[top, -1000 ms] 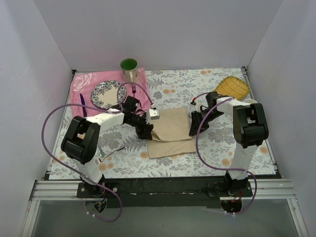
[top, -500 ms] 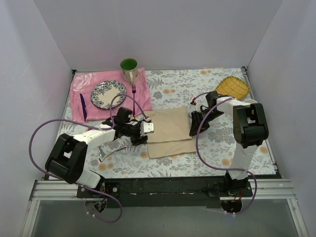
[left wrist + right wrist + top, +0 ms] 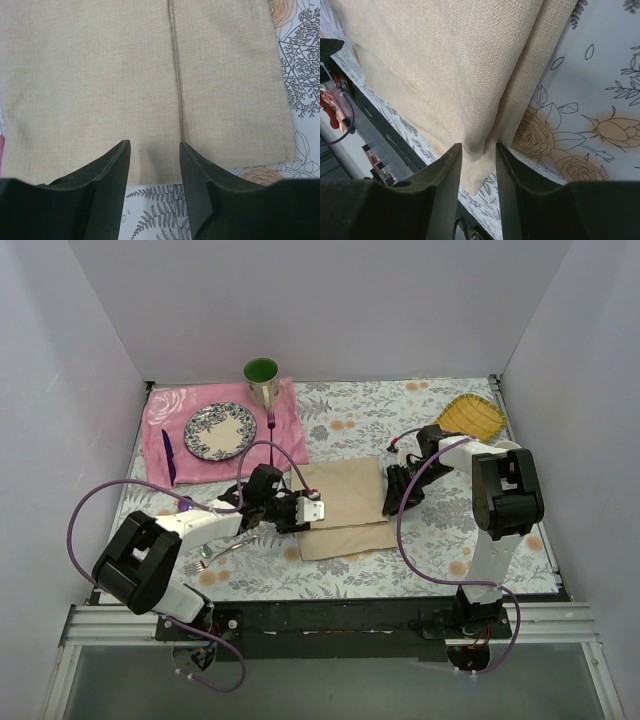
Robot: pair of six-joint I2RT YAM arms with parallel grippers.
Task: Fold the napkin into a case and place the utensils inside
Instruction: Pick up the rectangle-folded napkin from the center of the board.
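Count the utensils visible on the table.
3: purple fork beside the plate, dark purple utensil left of it, silvery one by the left arm, which may hide another.

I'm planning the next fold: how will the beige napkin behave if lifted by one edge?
Probably floppy: the napkin lies flat in soft folded layers, so a lifted edge would likely droop and layers may unfold. Its coarse weave looks grippy rather than slippery. Thin cloth, so likely light; a push may bunch it.
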